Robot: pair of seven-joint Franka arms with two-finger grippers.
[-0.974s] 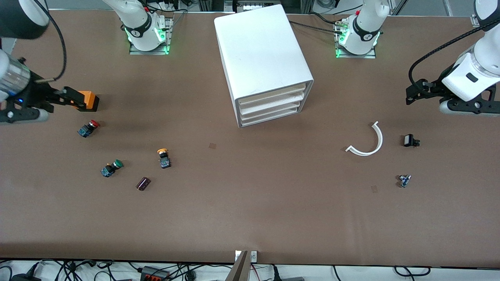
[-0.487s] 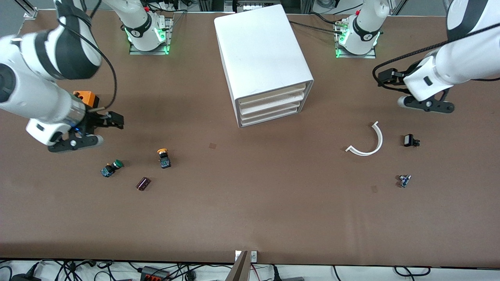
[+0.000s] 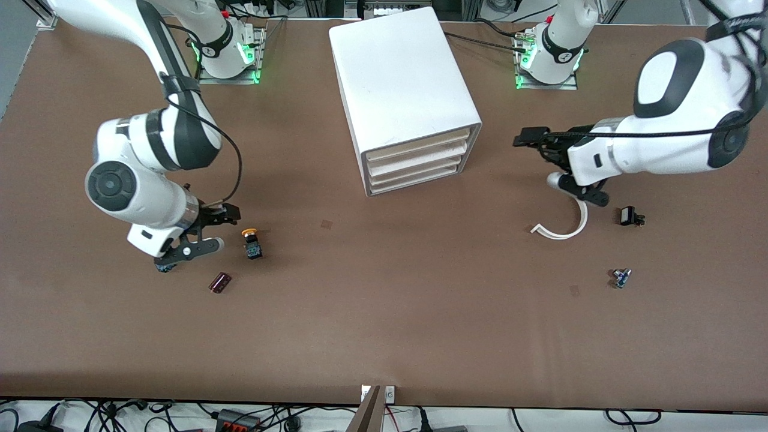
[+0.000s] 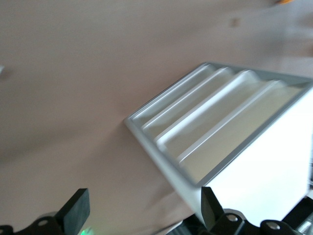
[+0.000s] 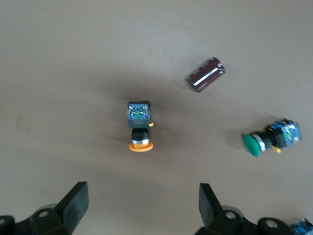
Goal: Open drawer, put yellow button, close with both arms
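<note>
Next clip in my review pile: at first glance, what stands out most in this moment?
The big white cabinet between the two arm bases dominates, its top drawer closed like the three below. The right gripper, jaws open, hovers beside the yellow button lying on the table toward the right arm's end. The left gripper, also open, hangs beside the cabinet's drawer fronts.

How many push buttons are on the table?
3: the yellow button beside the right hand, the green button under that hand, the red button under that arm. More may hide beneath it.
</note>
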